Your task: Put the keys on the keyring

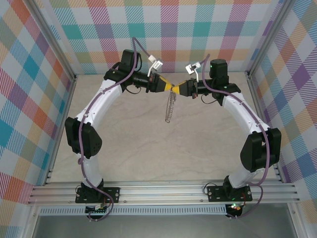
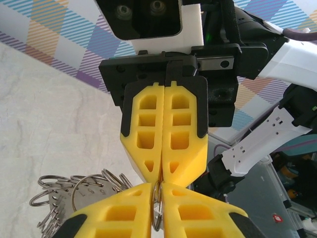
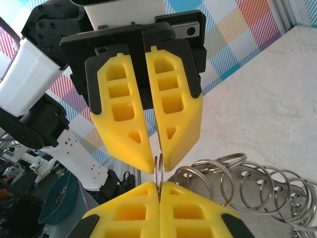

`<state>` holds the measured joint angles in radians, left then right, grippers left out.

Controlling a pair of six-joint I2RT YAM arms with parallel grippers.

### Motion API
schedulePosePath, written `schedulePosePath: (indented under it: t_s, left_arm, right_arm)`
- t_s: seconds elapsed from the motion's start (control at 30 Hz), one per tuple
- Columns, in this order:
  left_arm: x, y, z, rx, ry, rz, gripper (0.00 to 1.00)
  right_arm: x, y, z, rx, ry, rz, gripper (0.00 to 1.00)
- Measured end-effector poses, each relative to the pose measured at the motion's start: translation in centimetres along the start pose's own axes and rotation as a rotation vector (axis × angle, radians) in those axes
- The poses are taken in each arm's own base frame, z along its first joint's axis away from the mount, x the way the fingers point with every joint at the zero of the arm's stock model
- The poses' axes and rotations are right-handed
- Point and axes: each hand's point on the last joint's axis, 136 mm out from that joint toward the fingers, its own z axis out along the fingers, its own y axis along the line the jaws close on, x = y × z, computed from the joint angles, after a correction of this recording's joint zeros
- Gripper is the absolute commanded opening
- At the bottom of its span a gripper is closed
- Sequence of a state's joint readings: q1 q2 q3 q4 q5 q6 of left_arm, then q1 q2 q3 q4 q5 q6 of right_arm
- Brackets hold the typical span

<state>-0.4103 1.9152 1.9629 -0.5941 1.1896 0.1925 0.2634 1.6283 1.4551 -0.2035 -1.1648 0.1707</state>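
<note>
On the left side of the top view, the left arm (image 1: 99,106) reaches over the desk (image 1: 148,158) toward the middle. There the left claw (image 1: 171,88) meets the other claw tip to tip. Seen from the right wrist, its two yellow fingers (image 3: 124,139) stand close together on one wire loop with only a thin slit between them, so it looks to be still closing on the keyring (image 1: 169,108).

The keyring hangs down from this meeting point as a narrow chain of loops. Whether its lower end touches the desk cannot be told from above. In the wrist views the other loops fan out to one side, just beside the tips.

To the right, the right claw (image 1: 176,89) is fully together. It pinches what appears to be the same loop from the opposite side, with the right arm (image 1: 242,119) behind it.

The step in hand seems to be handing the keyring over from the right claw to the left claw. To do this well, the left claw should close firmly on the ring before the right claw lets go. A twist or a strong pull may let the thin wire slip out, and then the whole chain would drop. The hanging part should be left free, not pressed.
</note>
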Motion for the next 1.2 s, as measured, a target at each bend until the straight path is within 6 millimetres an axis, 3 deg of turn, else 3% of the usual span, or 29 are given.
schedulePosePath:
  t_s: [0.13, 0.27, 0.43, 0.57, 0.77, 0.93, 1.2]
  left_arm:
    - [0.0, -0.1, 0.1, 0.006, 0.003, 0.003, 0.01]
    - [0.1, -0.1, 0.2, 0.005, 0.005, 0.007, 0.0]
    - [0.0, 0.0, 1.0, -0.02, 0.006, 0.013, 0.0]
    - [1.1, -0.1, 2.3, -0.049, 0.008, 0.004, 0.0]
    - [1.2, -0.5, 2.4, -0.09, -0.037, 0.02, 0.0]
    - [-0.3, -1.2, 1.8, -0.119, -0.115, 0.063, 0.0]
    - [-2.4, -1.5, 1.3, -0.132, -0.214, 0.09, 0.0]
  right_arm:
    - [0.0, -0.1, 0.0, 0.0, 0.001, 0.002, 0.0]
    - [0.0, -0.1, 0.0, 0.001, 0.0, 0.003, 0.0]
    - [-0.2, -0.7, -0.4, 0.014, -0.019, 0.005, 0.32]
    - [0.3, -1.6, -2.3, 0.056, -0.063, 0.029, 0.44]
    - [0.3, -1.4, -6.0, 0.147, -0.156, 0.028, 0.47]
    - [1.2, -1.1, -6.5, 0.246, -0.223, 0.009, 0.56]
    - [2.5, -2.2, -6.5, 0.345, -0.288, 0.027, 0.57]
